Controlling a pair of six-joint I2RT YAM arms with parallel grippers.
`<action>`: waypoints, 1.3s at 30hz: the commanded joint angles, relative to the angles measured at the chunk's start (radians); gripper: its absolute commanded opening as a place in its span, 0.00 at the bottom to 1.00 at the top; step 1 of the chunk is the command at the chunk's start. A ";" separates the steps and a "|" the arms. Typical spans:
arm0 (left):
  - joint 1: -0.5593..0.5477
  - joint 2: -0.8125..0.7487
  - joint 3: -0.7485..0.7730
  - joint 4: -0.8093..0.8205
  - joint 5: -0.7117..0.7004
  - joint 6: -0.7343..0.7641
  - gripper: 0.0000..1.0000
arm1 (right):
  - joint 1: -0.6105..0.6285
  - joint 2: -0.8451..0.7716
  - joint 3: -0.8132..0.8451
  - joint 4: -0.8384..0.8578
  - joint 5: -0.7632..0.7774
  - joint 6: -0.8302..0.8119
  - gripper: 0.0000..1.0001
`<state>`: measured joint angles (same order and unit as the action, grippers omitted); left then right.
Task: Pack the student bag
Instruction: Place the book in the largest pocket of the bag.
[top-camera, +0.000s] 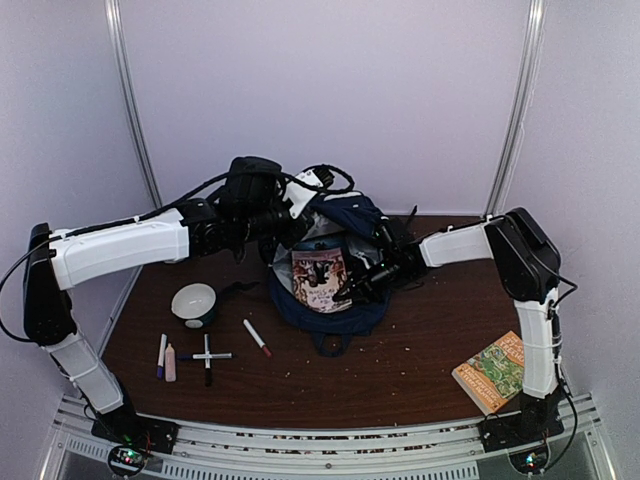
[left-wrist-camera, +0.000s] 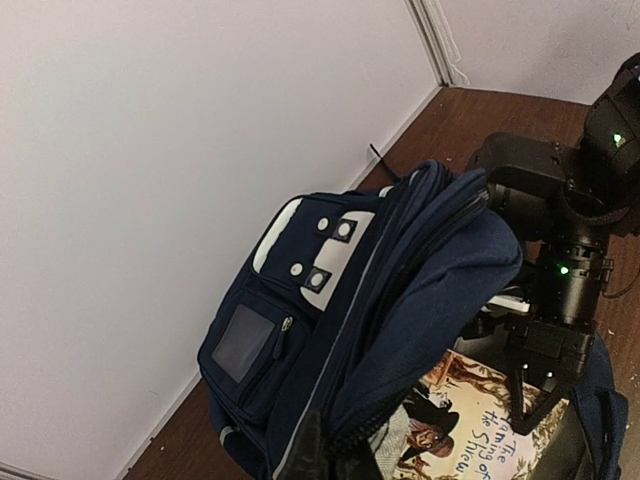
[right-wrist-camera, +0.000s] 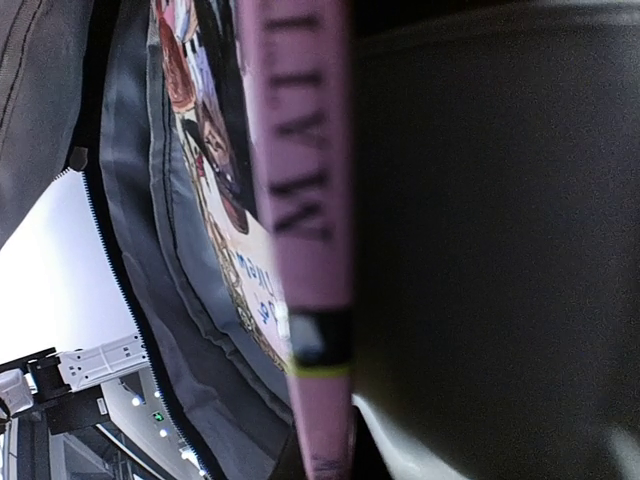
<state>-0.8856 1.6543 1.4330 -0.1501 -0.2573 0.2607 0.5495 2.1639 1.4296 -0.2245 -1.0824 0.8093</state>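
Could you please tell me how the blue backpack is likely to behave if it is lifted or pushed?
Probably floppy: the backpack is soft fabric, and its top flap folds and sags over the opening. Pushed, it would likely buckle rather than slide as one piece. The book in its opening adds weight, so it may sag further when lifted.

L arm (top-camera: 120, 248) reaches right, R arm (top-camera: 455, 243) reaches left, wrists close at centre; L jaws nearly shut, R jaws' state unclear.
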 joint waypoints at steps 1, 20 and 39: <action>-0.018 -0.068 0.038 0.182 0.007 0.005 0.00 | -0.005 -0.052 0.016 -0.097 0.088 -0.077 0.01; -0.032 -0.086 0.002 0.188 0.043 0.001 0.00 | -0.042 0.030 0.094 0.145 0.154 0.090 0.04; -0.033 -0.077 -0.018 0.199 0.012 0.014 0.00 | -0.054 -0.113 0.003 0.029 0.229 -0.041 0.54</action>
<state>-0.9051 1.6413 1.4113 -0.1349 -0.2462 0.2634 0.4919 2.1662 1.4818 -0.1856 -0.8852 0.8085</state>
